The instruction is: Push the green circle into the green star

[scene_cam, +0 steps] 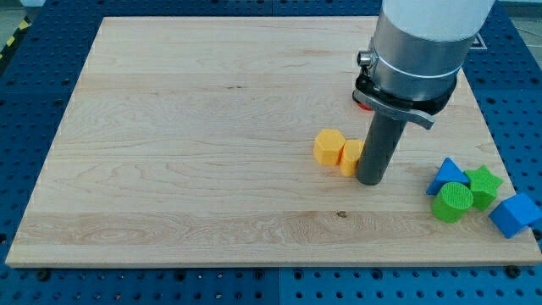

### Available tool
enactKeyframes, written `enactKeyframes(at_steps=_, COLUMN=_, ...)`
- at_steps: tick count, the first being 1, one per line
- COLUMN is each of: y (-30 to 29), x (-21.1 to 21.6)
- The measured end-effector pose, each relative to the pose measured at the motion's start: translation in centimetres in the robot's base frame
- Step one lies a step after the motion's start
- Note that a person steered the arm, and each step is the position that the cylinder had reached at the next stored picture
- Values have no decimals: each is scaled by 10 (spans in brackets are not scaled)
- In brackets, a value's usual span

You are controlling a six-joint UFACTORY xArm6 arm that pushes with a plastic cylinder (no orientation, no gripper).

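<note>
My tip [371, 180] is resting against the yellow block [351, 157]; this rod is carrying no pincer. The green cylinder-shaped circle [453, 202] is already touching the green star [483, 185] near the wooden surface [195, 144]'s right edge, so I'm planning a gentle nudge rightward.

Green circle [453, 202] and green star [483, 185] — two blue blocks [446, 174] [514, 214], two yellow [329, 146] [352, 156] — pale wood-grain board [203, 135]
</note>
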State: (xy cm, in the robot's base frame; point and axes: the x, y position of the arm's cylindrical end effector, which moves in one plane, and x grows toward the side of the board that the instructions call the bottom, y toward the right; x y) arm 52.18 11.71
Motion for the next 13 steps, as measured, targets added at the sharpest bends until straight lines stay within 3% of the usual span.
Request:
enactKeyframes(at_steps=2, y=-10, x=7)
enactKeyframes(at_steps=4, y=47, x=73)
enactKeyframes(at_steps=6, y=81, x=75)
enactKeyframes(at_steps=10, y=73, x=52)
enactKeyframes(at_steps=12, y=131, x=51)
enactKeyframes(at_steps=13, y=127, x=51)
